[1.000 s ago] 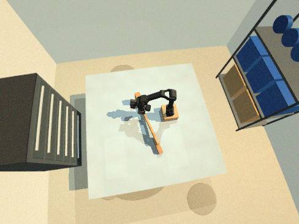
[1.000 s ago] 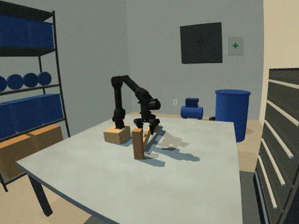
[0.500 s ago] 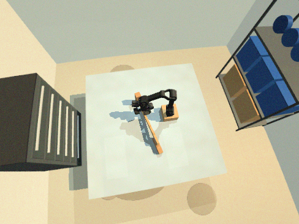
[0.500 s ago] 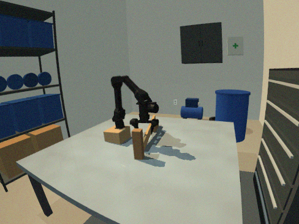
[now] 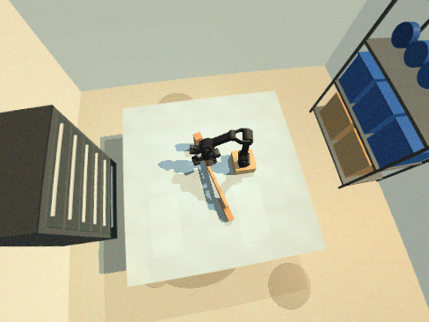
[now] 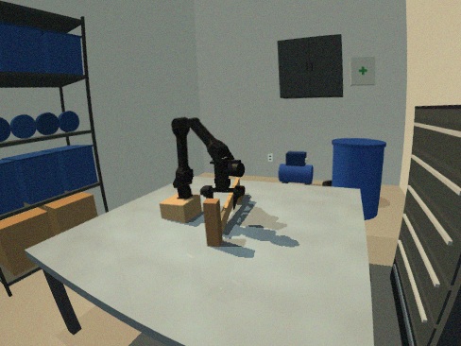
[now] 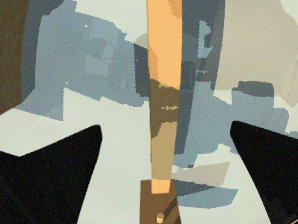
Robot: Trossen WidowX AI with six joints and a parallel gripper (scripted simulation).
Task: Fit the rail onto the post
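The long wooden rail slopes down from the low footboard block to its near end, low at the foot of the post. The short wooden post stands upright. One peg shows on its face, beyond the rail's end; the other peg is not visible. My gripper is open and empty, pointing down over the rail near its post end. In the wrist view its fingers stand on either side of the rail with gaps. The holes and the bracket contact are hidden or too small to tell.
The arm's wooden base block stands beside the rail, and the arm arches over from it. The pale table carries everything. A drawer cabinet and a shelf rack stand off the table.
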